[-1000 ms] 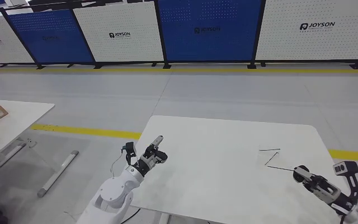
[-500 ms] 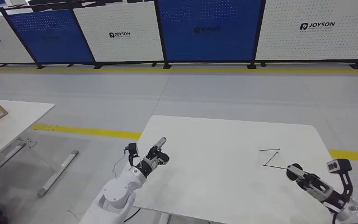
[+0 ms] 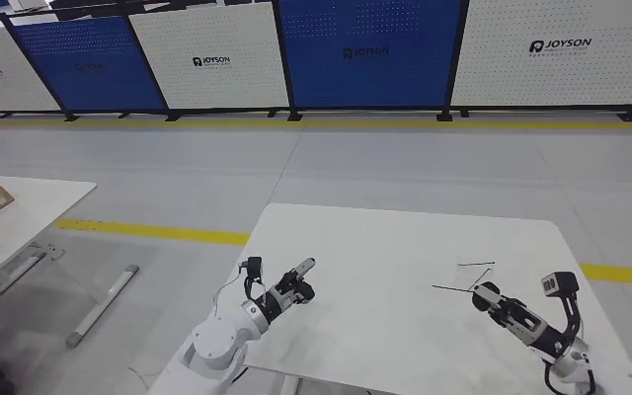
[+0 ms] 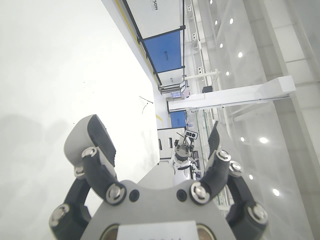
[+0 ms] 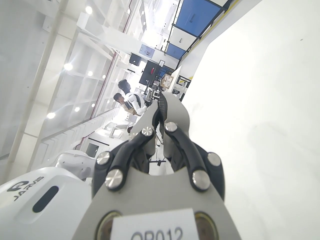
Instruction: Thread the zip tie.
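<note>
right gripper [image 3: 482, 295]: jaws shut on one end of a zip tie [image 3: 454, 290], a thin black strip. the free length sticks out straight toward the left side of the table [image 3: 395, 237]. can't tell if it's clear of the surface. the gripper is over the table by the near right corner.

left gripper [image 3: 302, 279]: jaws wide open, nothing between them. it's at the near left edge of the table, pointing across toward the right gripper and well apart from it.

two loose ties [image 3: 476, 264] lie flat near the right edge, just past the held zip tie, ends close together in a rough v.
</note>
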`<state>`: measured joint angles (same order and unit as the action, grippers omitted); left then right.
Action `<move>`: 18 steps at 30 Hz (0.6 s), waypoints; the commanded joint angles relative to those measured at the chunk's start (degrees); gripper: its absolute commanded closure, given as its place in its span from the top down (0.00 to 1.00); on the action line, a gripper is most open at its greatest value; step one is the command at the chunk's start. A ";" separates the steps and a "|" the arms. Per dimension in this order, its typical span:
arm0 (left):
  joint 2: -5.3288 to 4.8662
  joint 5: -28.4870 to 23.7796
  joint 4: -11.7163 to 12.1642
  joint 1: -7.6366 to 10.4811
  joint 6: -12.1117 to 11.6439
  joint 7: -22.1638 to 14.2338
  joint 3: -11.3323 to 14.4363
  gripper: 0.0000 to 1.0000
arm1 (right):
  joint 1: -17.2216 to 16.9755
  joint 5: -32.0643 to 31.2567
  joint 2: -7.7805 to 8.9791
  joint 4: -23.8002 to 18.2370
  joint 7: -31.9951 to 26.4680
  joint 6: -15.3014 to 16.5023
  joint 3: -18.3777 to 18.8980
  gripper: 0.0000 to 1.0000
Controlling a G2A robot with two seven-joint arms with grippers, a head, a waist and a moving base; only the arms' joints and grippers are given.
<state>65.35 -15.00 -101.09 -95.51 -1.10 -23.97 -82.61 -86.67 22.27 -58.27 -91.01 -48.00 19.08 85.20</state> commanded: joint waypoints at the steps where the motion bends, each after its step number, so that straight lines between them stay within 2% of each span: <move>1: 0.00 -0.01 0.00 0.00 0.00 -0.10 0.00 1.00 | 0.00 0.00 0.00 0.00 0.00 0.01 0.00 0.00; 3: -0.02 -1.36 0.37 0.40 0.13 -2.32 0.50 1.00 | -0.25 0.35 -0.09 -0.26 0.48 -0.22 -0.41 0.00; 8: -0.18 -5.97 1.42 1.06 -2.18 -10.57 1.54 1.00 | -0.08 8.17 -0.84 0.18 -1.33 0.40 -0.98 0.00; 11: -0.23 -7.87 1.34 1.23 -3.05 -14.12 2.54 1.00 | -0.04 9.45 -1.49 0.33 -2.30 0.40 -0.93 0.00; 14: -0.20 -9.07 1.31 1.50 -3.43 -15.77 3.88 1.00 | -0.27 8.95 -2.10 0.45 -3.57 0.40 -1.29 0.00; 16: -0.14 -9.44 1.37 2.18 -1.57 -15.25 4.90 1.00 | -0.60 7.80 -2.26 1.24 -4.28 0.40 -1.88 0.00; 18: -0.14 -9.44 1.37 2.18 -1.57 -15.25 4.90 1.00 | -0.60 7.80 -2.26 1.24 -4.28 0.40 -1.88 0.00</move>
<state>65.22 -24.51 -99.70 -93.34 -2.72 -39.32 -77.69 -87.28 30.02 -60.54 -89.76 -52.28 19.48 83.32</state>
